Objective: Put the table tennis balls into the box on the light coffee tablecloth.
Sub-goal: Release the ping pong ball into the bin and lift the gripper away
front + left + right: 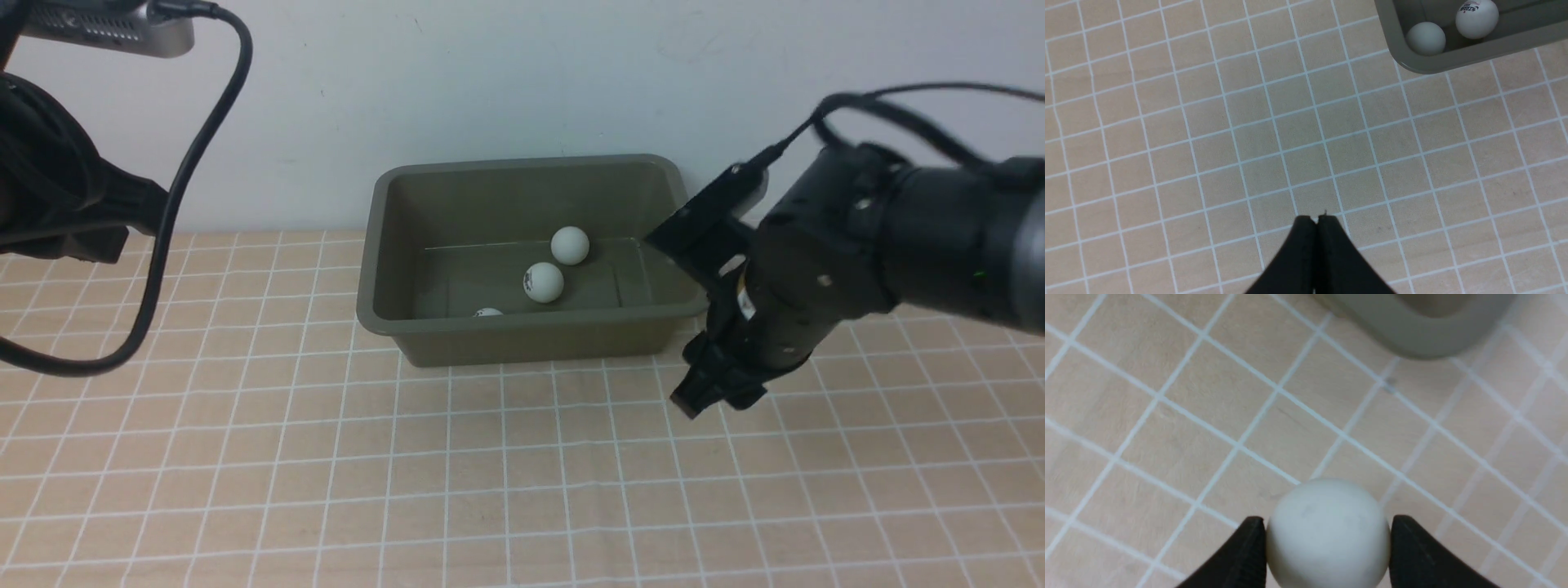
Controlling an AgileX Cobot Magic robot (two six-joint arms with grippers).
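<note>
A plain white wall (pixel 522 73) fills the front view's background.

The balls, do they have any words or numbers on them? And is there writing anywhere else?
Printed ball in the box: a short dark line of letters, too blurred to read.
Middle ball, front view: a dark mark, too small to read.
Ball by the near wall: a dark speck, unreadable.
Plain ball in the right gripper: no print on the side that shows.
Small label on the right arm: too small to read.
</note>
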